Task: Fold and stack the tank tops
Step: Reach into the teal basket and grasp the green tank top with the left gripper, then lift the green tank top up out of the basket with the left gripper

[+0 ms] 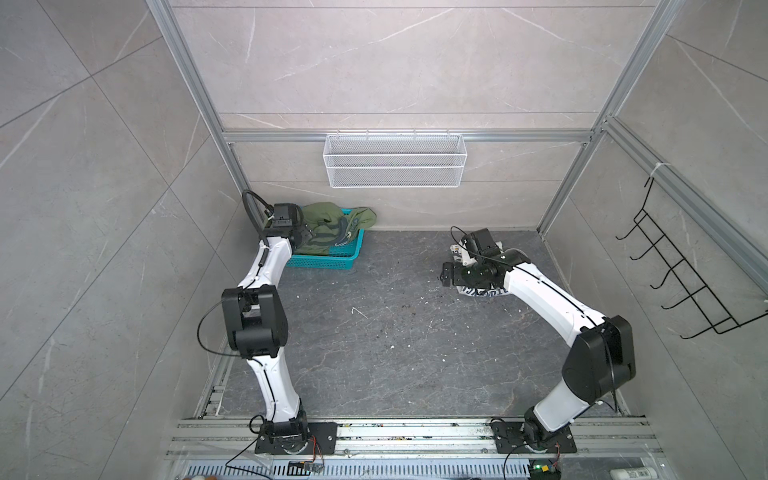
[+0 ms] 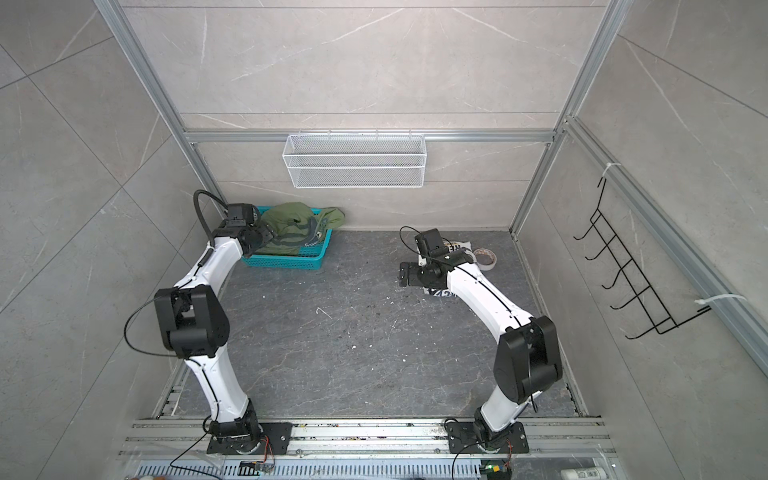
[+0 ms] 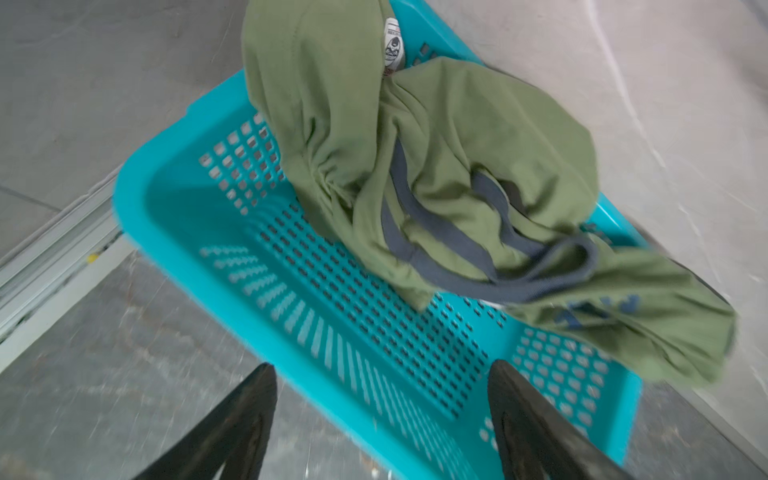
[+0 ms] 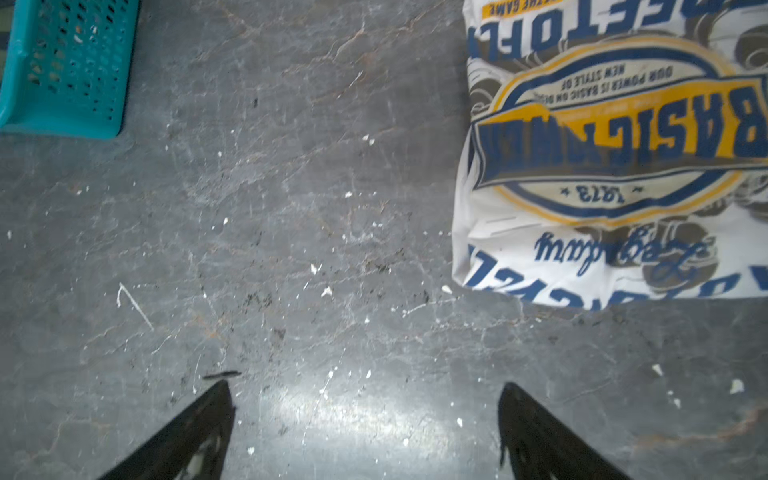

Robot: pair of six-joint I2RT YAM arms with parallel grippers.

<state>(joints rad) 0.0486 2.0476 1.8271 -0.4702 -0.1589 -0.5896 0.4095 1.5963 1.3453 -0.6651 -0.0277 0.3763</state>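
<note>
**Left wrist view.** My left gripper (image 3: 380,370) has its fingers spread wide with nothing between them. One fingertip shows against the perforated floor of the teal basket (image 3: 137,195), the other at the basket's outer edge. The green tank top (image 3: 415,145) lies crumpled ahead of both tips and apart from them. It fills the end of the basket away from the fingers and spills over the rim. This view shows its dark trim bands, a white neck label and a patch of blue lettering.

**Right wrist view.** My right gripper (image 4: 365,385) is likewise spread wide and holds nothing, and only the bare grey table (image 4: 291,208) shows between its tips. The white tank top (image 4: 602,249) lies folded on the table ahead of the fingers and off to one side, touching neither. Its navy and yellow chest graphic faces up and reads clearly here. A corner of the basket shows far ahead on the opposite side.

**Top views.** In both top views the right arm covers most of the white tank top, so only strips of lettering show. A roll of tape (image 2: 484,258), which neither wrist view shows, lies just beside the white tank top in a top view. Both top views also place the basket against the back wall, well apart from the white tank top.
</note>
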